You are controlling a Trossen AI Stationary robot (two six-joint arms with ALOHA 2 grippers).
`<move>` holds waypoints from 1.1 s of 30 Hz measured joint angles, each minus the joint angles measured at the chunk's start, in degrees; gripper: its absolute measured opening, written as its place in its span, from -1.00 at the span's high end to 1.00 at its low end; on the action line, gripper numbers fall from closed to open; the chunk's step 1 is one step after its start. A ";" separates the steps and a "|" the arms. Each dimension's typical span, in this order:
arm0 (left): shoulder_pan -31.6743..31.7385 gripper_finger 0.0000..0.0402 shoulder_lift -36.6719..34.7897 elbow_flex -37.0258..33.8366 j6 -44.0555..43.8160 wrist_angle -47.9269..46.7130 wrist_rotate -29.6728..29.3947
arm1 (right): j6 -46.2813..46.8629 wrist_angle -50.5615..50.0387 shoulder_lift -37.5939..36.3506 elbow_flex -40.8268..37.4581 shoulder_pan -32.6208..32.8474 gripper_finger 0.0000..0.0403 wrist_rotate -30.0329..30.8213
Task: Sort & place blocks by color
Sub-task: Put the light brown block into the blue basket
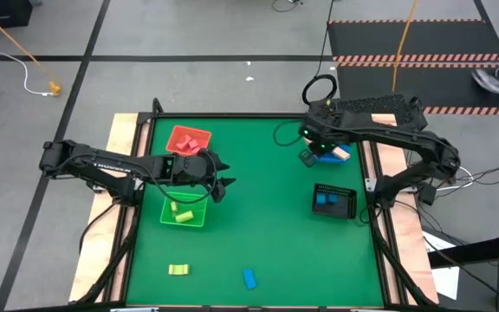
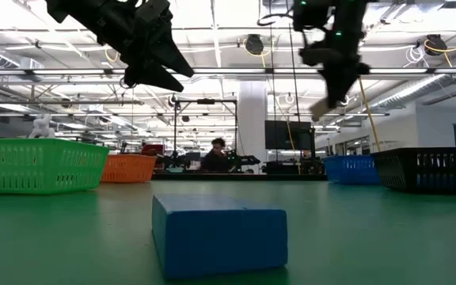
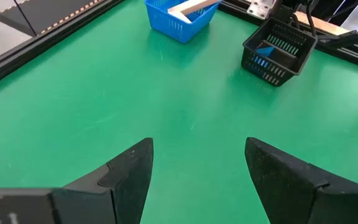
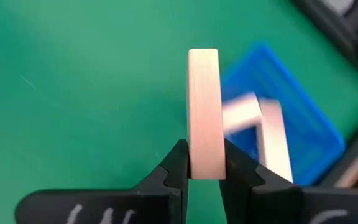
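- Nearest the low camera, we see a blue block (image 2: 218,240) lying flat on the green table (image 1: 267,234); from above, the same block (image 1: 249,278) sits near the front edge, with a yellow block (image 1: 178,270) well apart on its left.
- We see the right gripper (image 4: 205,163) clenched on a tan block (image 4: 204,112), holding it upright and raised off the table; the blue tray (image 4: 291,106) lies just beyond it.
- In the blue tray (image 1: 326,158) we see another tan piece (image 1: 341,153) resting across the rim.
- We see the black mesh basket (image 1: 333,201) near the table's right edge, with blue pieces (image 1: 324,199) inside.
- We see the left gripper (image 3: 197,168) released, its fingers spread with nothing between them, raised above bare green surface.
- From above, we find the left gripper (image 1: 222,186) just beside the green tray (image 1: 184,212), which holds yellow blocks (image 1: 180,211).
- Behind the green tray we see the red tray (image 1: 189,139) containing red blocks (image 1: 190,144).
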 joint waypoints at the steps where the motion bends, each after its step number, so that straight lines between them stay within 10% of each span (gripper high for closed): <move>1: -0.09 -0.27 0.00 0.00 -0.39 0.00 0.02 | 0.64 -0.88 -0.73 -1.23 -0.16 0.80 0.64; 11: -3.46 -0.27 0.00 0.00 -2.85 -0.02 0.34 | 5.08 -0.68 -6.91 -19.38 -2.48 0.80 2.89; 18: -7.27 -0.27 -0.02 0.00 -2.86 -0.02 1.77 | 4.40 5.21 -9.76 -25.64 -2.46 0.38 2.98; 33: -21.07 -0.27 -0.02 0.00 -14.16 -8.41 28.83 | 5.46 12.55 -20.05 -25.30 -1.59 -0.24 0.13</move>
